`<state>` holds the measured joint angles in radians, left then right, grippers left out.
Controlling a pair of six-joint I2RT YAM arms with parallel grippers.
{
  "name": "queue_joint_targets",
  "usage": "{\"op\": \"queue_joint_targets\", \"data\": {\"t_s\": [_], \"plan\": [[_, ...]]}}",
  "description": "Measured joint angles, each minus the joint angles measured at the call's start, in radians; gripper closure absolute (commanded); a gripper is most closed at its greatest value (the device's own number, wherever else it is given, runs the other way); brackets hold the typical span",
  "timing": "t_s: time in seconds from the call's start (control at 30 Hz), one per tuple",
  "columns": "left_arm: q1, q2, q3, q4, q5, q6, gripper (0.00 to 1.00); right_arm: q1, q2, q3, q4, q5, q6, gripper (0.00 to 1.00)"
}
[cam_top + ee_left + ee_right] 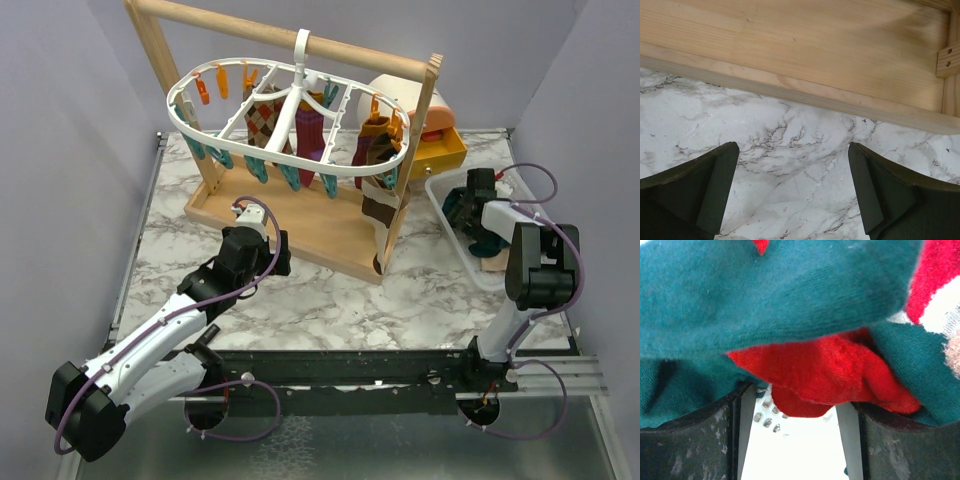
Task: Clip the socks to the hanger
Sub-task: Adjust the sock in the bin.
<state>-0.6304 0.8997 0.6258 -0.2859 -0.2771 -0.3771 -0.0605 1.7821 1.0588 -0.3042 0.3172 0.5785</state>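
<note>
My right hand [795, 405] is wide, pressed into the teal sock [765, 295] and red sock [810, 370] in the basket [790, 455]; I fear closing takes 2 together. My left hand [792, 150] is wide, empty. The hanger [178, 112] is well apart.

No legible text, label or number anywhere (all three views).

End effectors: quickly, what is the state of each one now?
Left end effector: open, empty.
Right end effector: open, teal soft fabric sock at its tips.
</note>
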Motion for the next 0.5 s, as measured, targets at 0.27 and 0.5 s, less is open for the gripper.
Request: {"op": "queue_joint_targets", "data": {"t_s": [0.27,0.5], "plan": [[0.0,0.0,0.0,0.0,0.0,0.001,0.01,-0.012,-0.001,-0.037,0.093,-0.009,0.019,0.93],[0.0,-0.002,0.0,0.0,0.001,0.001,0.01,-0.014,-0.034,-0.037,0.066,-0.026,0.023,1.0]]}}
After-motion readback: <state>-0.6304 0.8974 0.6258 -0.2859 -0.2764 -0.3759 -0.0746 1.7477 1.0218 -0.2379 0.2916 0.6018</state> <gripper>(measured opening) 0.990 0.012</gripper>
